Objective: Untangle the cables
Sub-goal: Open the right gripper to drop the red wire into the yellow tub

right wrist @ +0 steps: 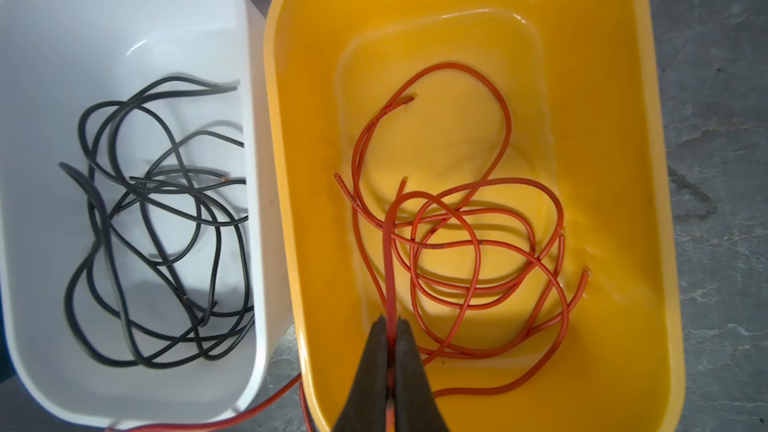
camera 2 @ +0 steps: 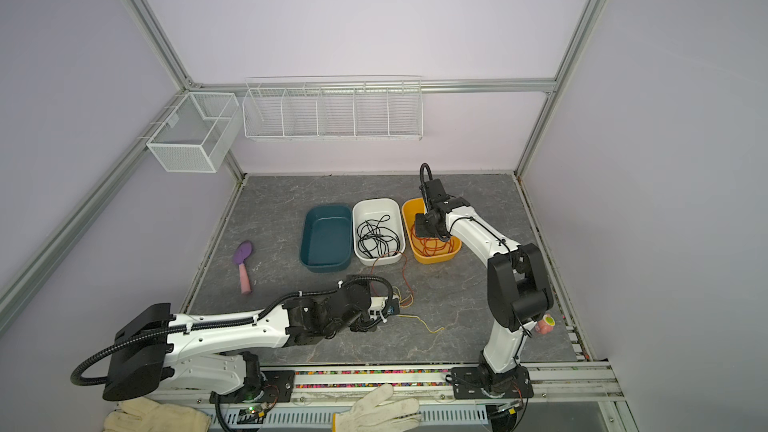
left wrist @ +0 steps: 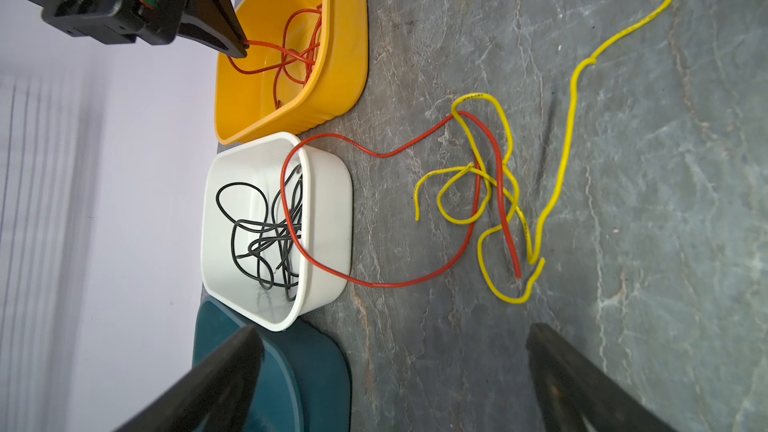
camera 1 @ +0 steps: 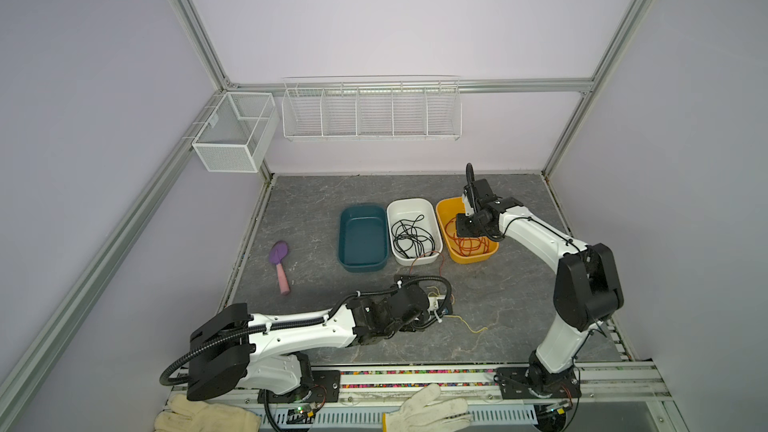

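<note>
Three bins sitting abreast: teal [camera 1: 361, 238], white [camera 1: 409, 202], yellow [camera 1: 469, 258]. Right hand [right wrist: 391, 322] clamping one red cable [right wrist: 390, 263] above the yellow one; left hand [left wrist: 392, 332] gaping, holding nothing.

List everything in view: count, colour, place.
teal bin: one, teal, centre
white bin: one, white, right of teal
yellow bin: one, yellow, right of white
black cables: several, black, in white bin
red cables: several, red, in yellow bin
loose red cable: one, red, across white bin's rim onto table
yellow cables: count unclear, yellow, tangled with it on table
scoop: one, purple and pink, table's left
gloves: two, cream, front edge
wire rack: one, white, back wall
mesh basket: one, white, left wall
left gripper: black, open, by yellow cables
right gripper: black, shut on one of the red cables
</note>
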You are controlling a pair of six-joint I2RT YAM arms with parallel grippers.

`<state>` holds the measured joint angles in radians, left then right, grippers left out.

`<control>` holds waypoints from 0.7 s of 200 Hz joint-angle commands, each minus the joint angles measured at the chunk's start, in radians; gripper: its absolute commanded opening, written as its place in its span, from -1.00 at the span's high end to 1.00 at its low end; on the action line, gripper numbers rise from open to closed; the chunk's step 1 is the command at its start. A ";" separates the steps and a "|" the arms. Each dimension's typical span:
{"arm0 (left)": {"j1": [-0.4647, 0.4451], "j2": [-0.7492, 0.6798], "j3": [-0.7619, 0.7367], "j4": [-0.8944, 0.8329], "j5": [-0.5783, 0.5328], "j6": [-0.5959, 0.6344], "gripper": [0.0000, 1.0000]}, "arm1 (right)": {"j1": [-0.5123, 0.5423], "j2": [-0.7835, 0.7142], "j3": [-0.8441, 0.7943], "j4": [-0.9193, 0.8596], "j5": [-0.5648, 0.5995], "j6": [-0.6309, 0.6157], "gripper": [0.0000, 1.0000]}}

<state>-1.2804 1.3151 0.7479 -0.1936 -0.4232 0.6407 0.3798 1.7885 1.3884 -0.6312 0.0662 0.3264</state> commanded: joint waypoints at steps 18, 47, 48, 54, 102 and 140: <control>-0.005 0.001 0.004 -0.003 -0.009 0.024 -0.99 | -0.012 0.053 0.035 -0.025 -0.026 0.005 0.88; -0.005 0.002 0.004 -0.002 -0.009 0.025 -0.99 | -0.015 0.073 0.037 -0.009 -0.026 0.003 0.88; -0.005 0.002 0.003 -0.002 -0.009 0.026 -0.99 | -0.016 0.075 0.037 -0.009 -0.026 0.002 0.88; -0.005 0.001 0.004 -0.003 -0.009 0.025 -0.99 | -0.015 0.081 0.039 -0.006 -0.024 0.001 0.88; -0.005 0.003 0.003 -0.004 -0.013 0.027 -0.99 | -0.019 0.130 0.050 0.021 -0.019 -0.012 0.88; -0.005 0.005 0.002 -0.005 -0.015 0.028 -0.99 | -0.019 0.172 0.069 0.024 -0.026 -0.016 0.88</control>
<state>-1.2812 1.3151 0.7479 -0.1940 -0.4278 0.6449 0.3668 1.9381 1.4357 -0.6083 0.0509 0.3214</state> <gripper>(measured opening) 0.995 0.063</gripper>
